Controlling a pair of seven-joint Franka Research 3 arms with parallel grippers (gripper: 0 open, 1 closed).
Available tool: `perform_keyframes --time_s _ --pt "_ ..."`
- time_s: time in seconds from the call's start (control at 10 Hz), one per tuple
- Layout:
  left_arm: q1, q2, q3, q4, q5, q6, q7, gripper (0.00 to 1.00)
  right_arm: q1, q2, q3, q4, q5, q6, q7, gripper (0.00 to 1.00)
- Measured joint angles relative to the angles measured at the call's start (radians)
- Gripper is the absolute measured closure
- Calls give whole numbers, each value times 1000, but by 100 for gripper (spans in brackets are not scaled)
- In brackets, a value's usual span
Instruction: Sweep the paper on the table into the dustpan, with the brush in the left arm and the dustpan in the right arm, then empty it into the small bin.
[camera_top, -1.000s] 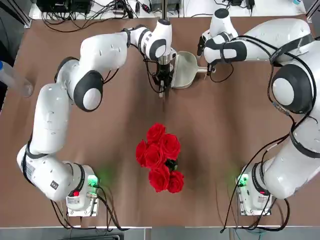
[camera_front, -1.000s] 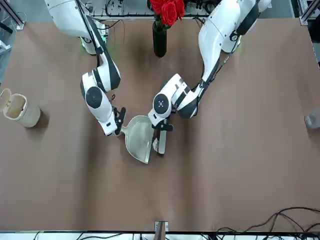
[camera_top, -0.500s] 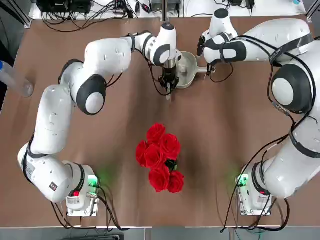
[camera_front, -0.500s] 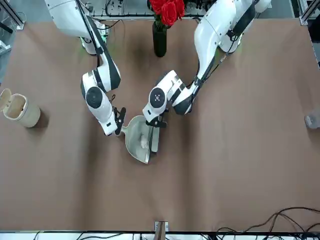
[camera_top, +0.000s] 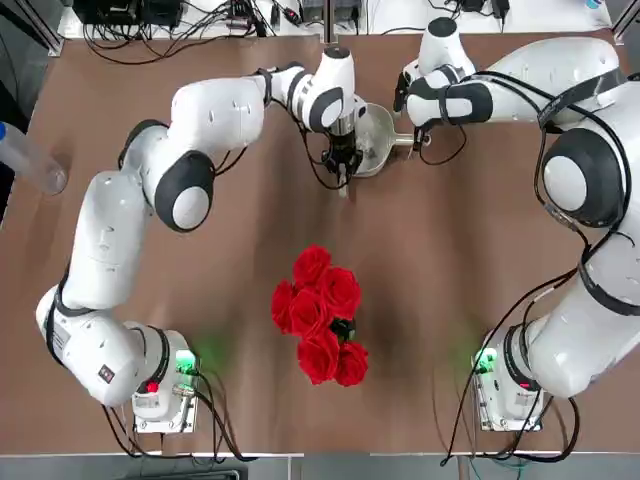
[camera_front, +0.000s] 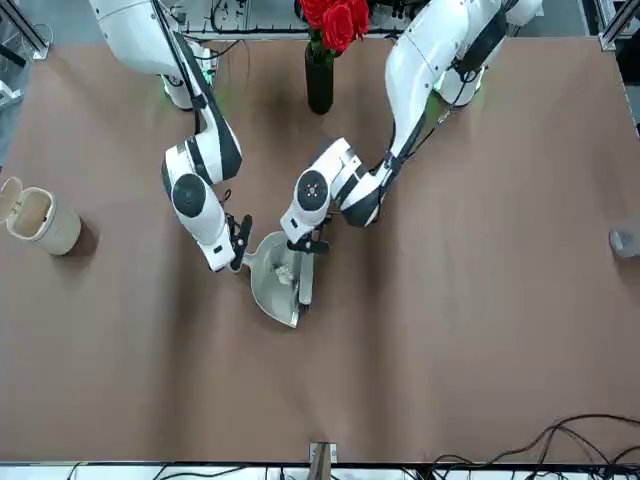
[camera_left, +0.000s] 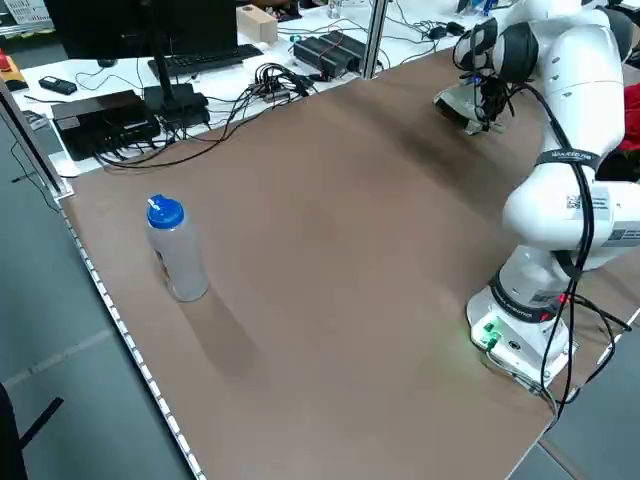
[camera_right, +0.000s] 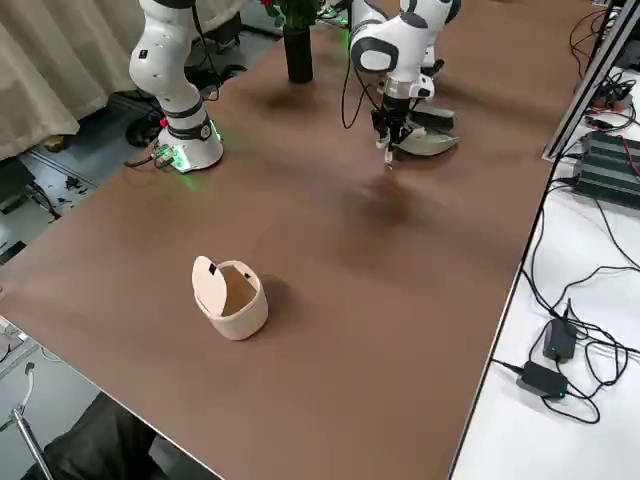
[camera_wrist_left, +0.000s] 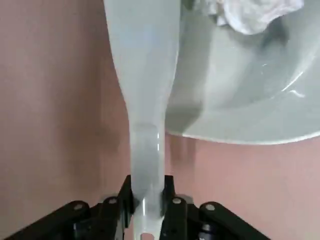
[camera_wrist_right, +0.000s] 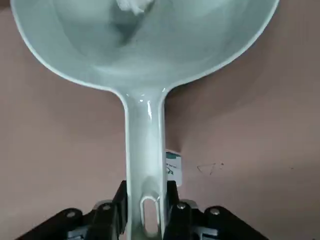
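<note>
Brown matte worktop (camera_left: 330, 250), metal rail along the edges. Grey floor (camera_left: 60, 400) beyond it in left side view. Second white bench behind: black monitor base, keyboard (camera_left: 205, 62), black boxes, tangle of black cables (camera_left: 230, 105), small cardboard box (camera_left: 265, 22). Upright aluminium post (camera_left: 375, 35) at far edge. Right side view: beige curtain (camera_right: 60, 70) at the back, white side surface (camera_right: 560, 340) with black power bricks (camera_right: 552, 360) and cords. Off-task clutter on worktop: clear bottle with blue cap (camera_left: 175, 250), red roses in dark vase (camera_top: 322, 315). Even overhead light, soft shadows.
</note>
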Motion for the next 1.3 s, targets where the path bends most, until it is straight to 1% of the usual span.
perform_keyframes --time_s 0.1,0.2,0.4,0.5,0.6,0.7,0.8,0.9,1.1,1.3 --pt "11 -11 2 7 -1 -65 -2 73 0 0 -3 8 1 -20 1 67" --pt "38 -29 4 13 -1 -125 -2 73 -3 0 -8 29 1 -71 5 67" --pt "122 -87 3 15 -1 -282 4 73 -27 -3 -15 100 1 -206 0 67" --pt "157 -118 4 14 -1 -361 4 73 -42 -12 -17 125 1 -247 -2 67" --pt "185 -154 7 5 1 -411 2 73 -59 -26 -17 140 1 -287 -3 67" --pt "222 -201 11 -25 8 -433 3 73 -77 -47 -18 156 1 -336 -3 67" --pt "273 -255 12 -78 24 -444 20 73 -96 -72 -18 172 1 -381 -4 67" --pt "331 -314 12 -151 53 -448 47 73 -117 -99 -18 180 1 -406 -5 67" --pt "454 -419 13 -294 92 -445 143 73 -152 -136 -18 181 5 -418 -7 67" --pt "584 -504 13 -393 116 -443 249 73 -176 -148 -18 181 39 -420 -12 67"
